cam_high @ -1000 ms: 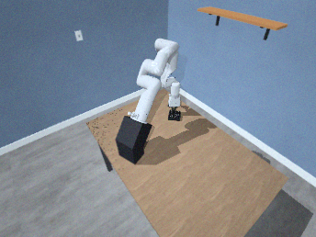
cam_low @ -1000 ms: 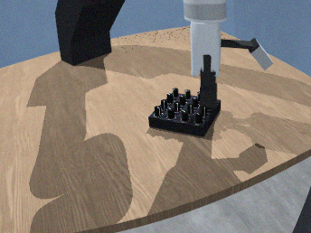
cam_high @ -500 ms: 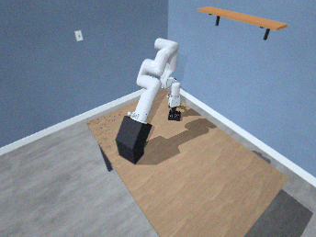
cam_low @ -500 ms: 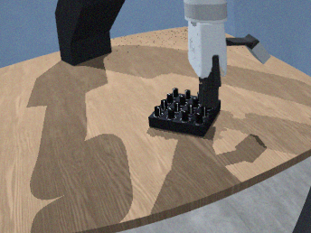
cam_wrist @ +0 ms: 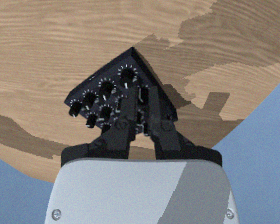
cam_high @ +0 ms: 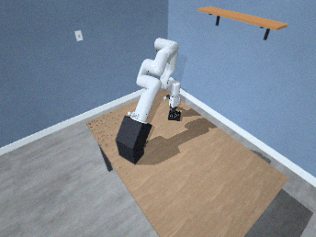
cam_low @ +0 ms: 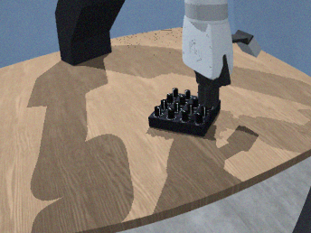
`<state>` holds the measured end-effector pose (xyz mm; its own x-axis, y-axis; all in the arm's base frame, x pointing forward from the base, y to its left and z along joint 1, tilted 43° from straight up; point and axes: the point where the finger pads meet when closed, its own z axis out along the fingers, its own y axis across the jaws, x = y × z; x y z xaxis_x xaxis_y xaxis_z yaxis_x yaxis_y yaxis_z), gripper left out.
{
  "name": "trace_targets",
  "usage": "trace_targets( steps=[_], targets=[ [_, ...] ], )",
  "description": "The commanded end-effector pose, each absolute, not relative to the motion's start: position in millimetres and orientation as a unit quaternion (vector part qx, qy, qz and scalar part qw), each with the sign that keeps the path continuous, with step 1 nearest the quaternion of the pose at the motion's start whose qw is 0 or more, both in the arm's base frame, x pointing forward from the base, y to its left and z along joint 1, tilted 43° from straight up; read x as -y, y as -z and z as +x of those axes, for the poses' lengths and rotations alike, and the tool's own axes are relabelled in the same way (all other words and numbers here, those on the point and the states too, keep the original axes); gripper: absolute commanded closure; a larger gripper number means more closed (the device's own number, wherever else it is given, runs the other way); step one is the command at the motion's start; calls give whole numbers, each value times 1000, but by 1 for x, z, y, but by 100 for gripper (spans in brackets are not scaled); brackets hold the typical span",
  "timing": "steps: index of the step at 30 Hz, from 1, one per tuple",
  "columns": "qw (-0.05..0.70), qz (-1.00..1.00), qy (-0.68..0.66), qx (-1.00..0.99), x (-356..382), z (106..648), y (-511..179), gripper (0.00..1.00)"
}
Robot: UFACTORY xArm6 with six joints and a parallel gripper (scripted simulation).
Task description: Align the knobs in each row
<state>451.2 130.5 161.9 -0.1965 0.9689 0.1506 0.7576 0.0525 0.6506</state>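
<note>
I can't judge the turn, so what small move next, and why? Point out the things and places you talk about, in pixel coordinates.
Probably ease the black two-fingered gripper point(cam_high: 173, 111) point(cam_low: 209, 105) point(cam_wrist: 142, 96) open slightly, then straight up: its fingers reach down among the black knob box's point(cam_high: 174, 118) point(cam_low: 175, 125) point(cam_wrist: 111, 69) knobs, partly hiding them.

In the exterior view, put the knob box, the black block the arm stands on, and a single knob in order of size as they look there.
1. Black block
2. Knob box
3. Single knob
</note>
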Motion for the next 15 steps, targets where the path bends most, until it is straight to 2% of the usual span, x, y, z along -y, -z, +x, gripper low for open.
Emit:
trace_targets(
  steps=[1,15],
  targets=[
    [194,567,-316,-736,-130,452,-163,92],
    [235,462,-286,-805,-130,452,-163,92]
  ],
)
